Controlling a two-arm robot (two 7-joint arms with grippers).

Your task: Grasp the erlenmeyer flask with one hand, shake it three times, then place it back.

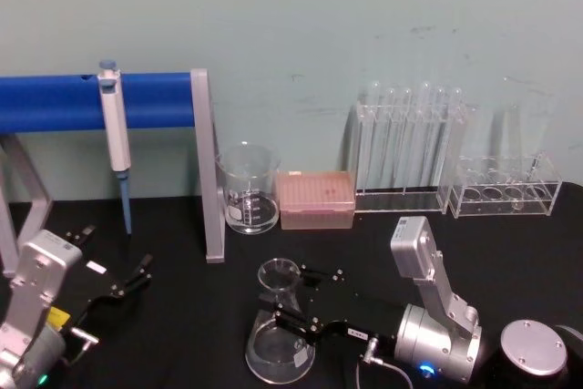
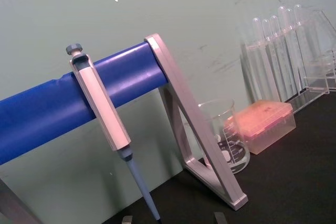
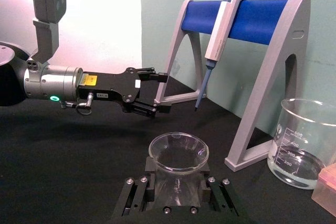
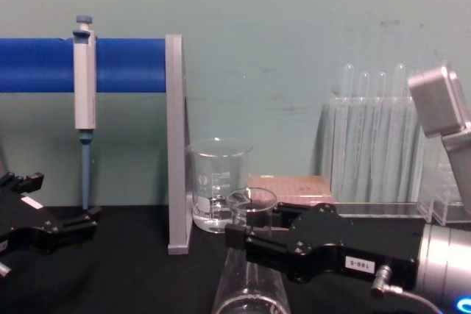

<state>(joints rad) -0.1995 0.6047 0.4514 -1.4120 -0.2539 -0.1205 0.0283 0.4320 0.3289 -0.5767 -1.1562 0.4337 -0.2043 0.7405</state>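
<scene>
**A:** Head view first. Where is the erlenmeyer flask [image 1: 276, 353] relative to the claw?

**B:** It stands on the black table [image 1: 182, 334], front and centre, with its long axis upright. The right gripper [image 1: 297, 298] reaches in from the robot's right, lying level, so it crosses the neck at a right angle. The left gripper [image 1: 117, 252] sits well apart on the left with its jaws spread and nothing in them. The right arm is clearly the nearer one.

**A:** Left wrist view?

**B:** It faces the pipette [image 2: 100, 111] on the blue stand [image 2: 42, 114] and the beaker [image 2: 231, 145], so that arm points away from the job.

**A:** Right wrist view?

**B:** It looks down the jaws. The neck sits squarely between them, and the pads [image 3: 143, 184] appear to press the glass on both sides. I judge the grip closed on the neck, below the flared rim.

**A:** Chest view?

**B:** The rim rises just above the black jaws, and the cone widens below them. The next move looks like a straight lift along that upright axis.
</scene>
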